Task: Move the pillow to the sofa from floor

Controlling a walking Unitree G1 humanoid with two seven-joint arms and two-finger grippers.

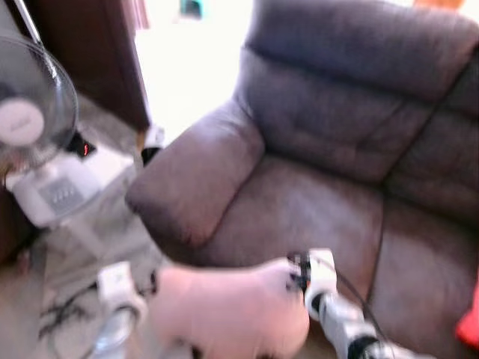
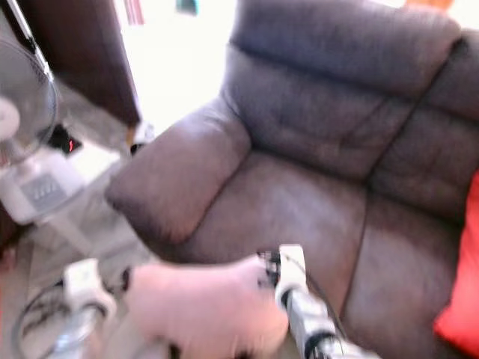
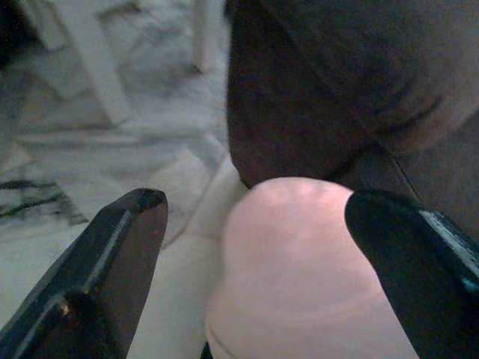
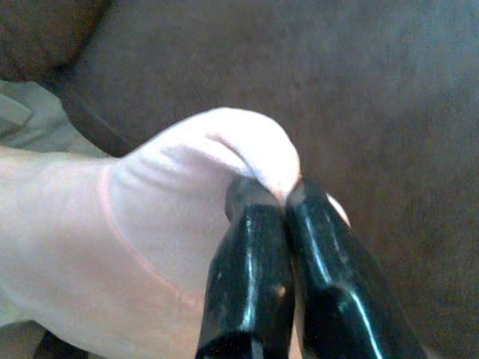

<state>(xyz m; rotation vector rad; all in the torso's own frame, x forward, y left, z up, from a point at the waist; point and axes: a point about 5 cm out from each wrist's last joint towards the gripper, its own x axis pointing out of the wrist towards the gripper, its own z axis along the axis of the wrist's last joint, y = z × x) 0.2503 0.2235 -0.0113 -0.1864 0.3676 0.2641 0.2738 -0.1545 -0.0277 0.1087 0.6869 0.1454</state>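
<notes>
Pink pillow (image 1: 228,314) is mid-carry: right gripper (image 4: 278,196) pinches its corner, left gripper (image 3: 254,247) spread around it; next, lift onto the sofa (image 1: 299,209) seat.

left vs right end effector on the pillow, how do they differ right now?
The right end effector has its fingers shut, pinching a fold at a corner of the pink pillow. The left end effector has its fingers spread wide, straddling the pillow's end. The right is over the sofa seat; the left is over the floor. Both are at the same pillow.
</notes>
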